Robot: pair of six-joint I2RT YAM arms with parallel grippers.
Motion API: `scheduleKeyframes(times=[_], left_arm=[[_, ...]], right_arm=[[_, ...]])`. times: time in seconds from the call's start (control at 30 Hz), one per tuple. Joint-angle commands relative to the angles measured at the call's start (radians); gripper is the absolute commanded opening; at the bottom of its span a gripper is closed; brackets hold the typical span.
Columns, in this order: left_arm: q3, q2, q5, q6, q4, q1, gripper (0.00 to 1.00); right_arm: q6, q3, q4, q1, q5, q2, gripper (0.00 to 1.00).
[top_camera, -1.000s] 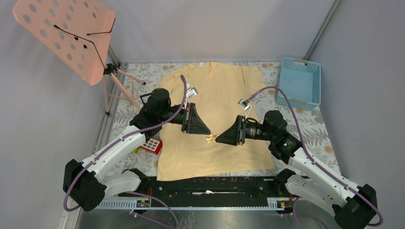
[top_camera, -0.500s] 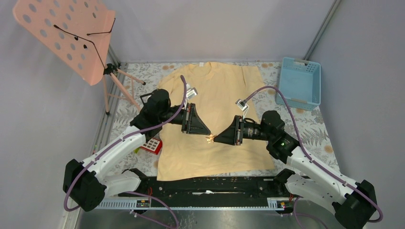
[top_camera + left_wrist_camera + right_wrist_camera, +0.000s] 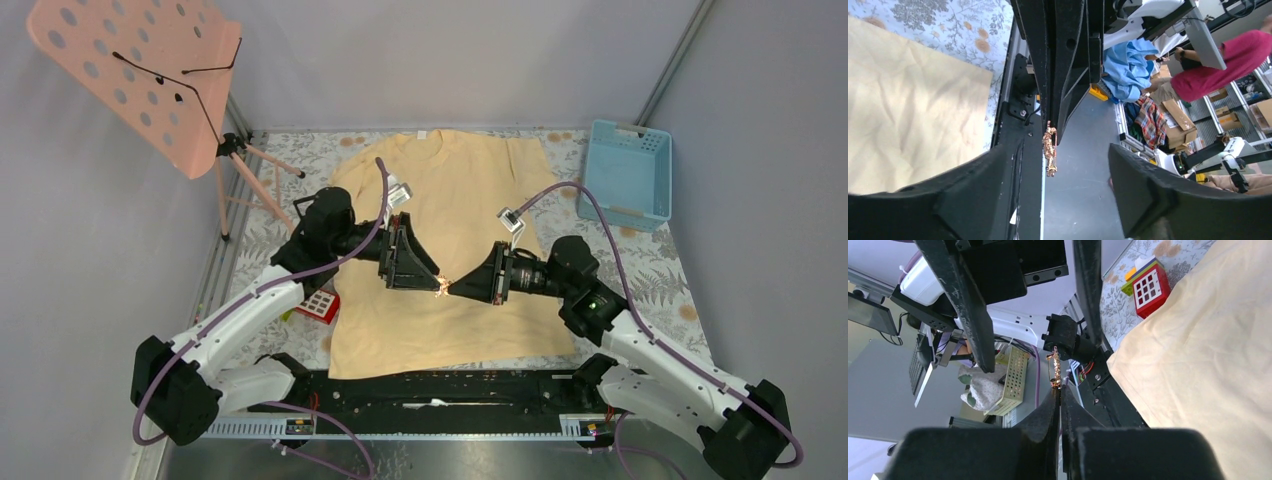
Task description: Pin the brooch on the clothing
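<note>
One brooch (image 3: 440,287) changes hands at frame centre, above the clothing (image 3: 470,200).
Right end effector (image 3: 449,290) has just clamped shut on it and the left end effector (image 3: 434,281) has spread open, so pinning now likely falls to the right arm.

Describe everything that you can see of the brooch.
The brooch is tiny, coppery-gold, knobbly and metallic-looking, seen edge-on as a narrow strip. It hangs in the air above the shirt, pinched at one end in the shut jaws of the right gripper. The left gripper has open jaws beside it, apparently not touching it.
</note>
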Motion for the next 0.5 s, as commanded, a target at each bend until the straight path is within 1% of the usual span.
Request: scheduleKeyframes(times=[0.0,0.07,0.1,0.17,0.3,0.37,0.47], left_arm=[[-0.013,-0.040,0.016,-0.007,0.110,0.024,0.88],[-0.025,-0.062,-0.006,-0.010,0.126,0.038,0.93],[-0.030,-0.075,-0.026,-0.010,0.130,0.044,0.98],[-0.039,-0.100,-0.062,-0.001,0.130,0.056,0.99],[-0.062,-0.157,-0.159,0.028,0.117,0.063,0.99],[-0.093,-0.180,-0.182,-0.002,0.177,0.063,0.99],[-0.150,-0.200,-0.189,-0.080,0.322,0.062,0.99]], right_arm=[[-0.008,-0.013,0.066,0.012,0.078,-0.059,0.00],[-0.027,-0.013,0.039,0.012,0.108,-0.081,0.00],[-0.037,-0.014,0.023,0.012,0.122,-0.090,0.00],[-0.049,-0.022,0.002,0.012,0.157,-0.112,0.00],[-0.032,-0.046,0.033,0.012,0.227,-0.162,0.00],[-0.025,-0.045,0.054,0.012,0.255,-0.182,0.00],[-0.011,-0.048,0.117,0.019,0.296,-0.197,0.00]])
